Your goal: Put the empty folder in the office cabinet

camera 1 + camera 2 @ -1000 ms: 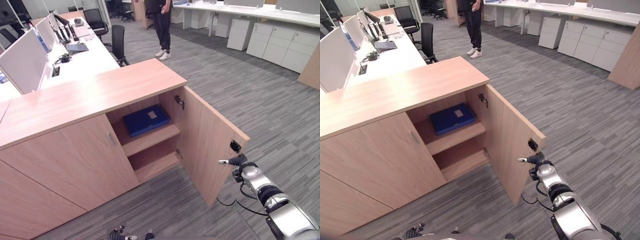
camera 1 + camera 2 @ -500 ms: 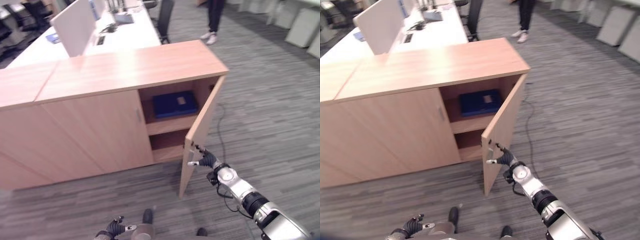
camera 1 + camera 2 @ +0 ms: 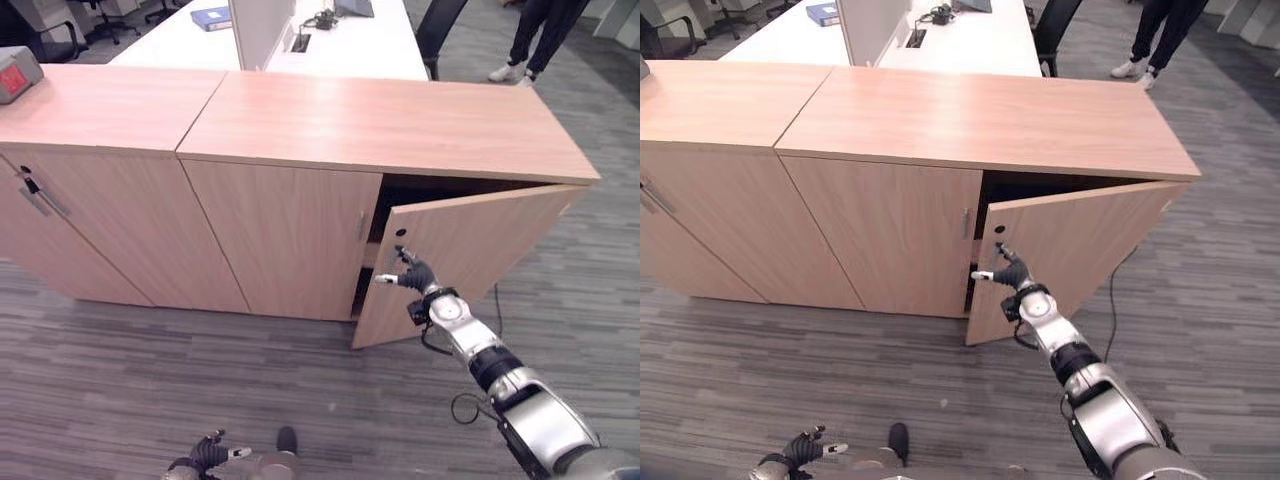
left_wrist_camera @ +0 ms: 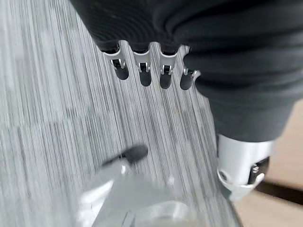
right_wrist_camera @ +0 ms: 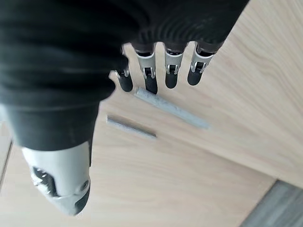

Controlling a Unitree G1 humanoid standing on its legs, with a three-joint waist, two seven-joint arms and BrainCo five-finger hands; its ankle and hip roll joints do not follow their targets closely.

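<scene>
Pushed door [image 3: 470,250] from wide open to nearly shut on cabinet [image 3: 380,120], right hand [image 3: 414,275] against it, folder now hidden

Right hand [image 3: 1012,274] sits at the free edge of the cabinet door [image 3: 1080,245], fingers straight, at the handle [image 5: 171,109]. Door is ajar, hinged to the hand's right. Closed door [image 3: 890,235] just left of the hand. Cabinet top [image 3: 980,120] above it, bench [image 3: 940,45] beyond. A person's legs [image 3: 1160,35] far behind-right. Left hand [image 3: 205,455] low over the floor [image 3: 150,380], well left.
</scene>
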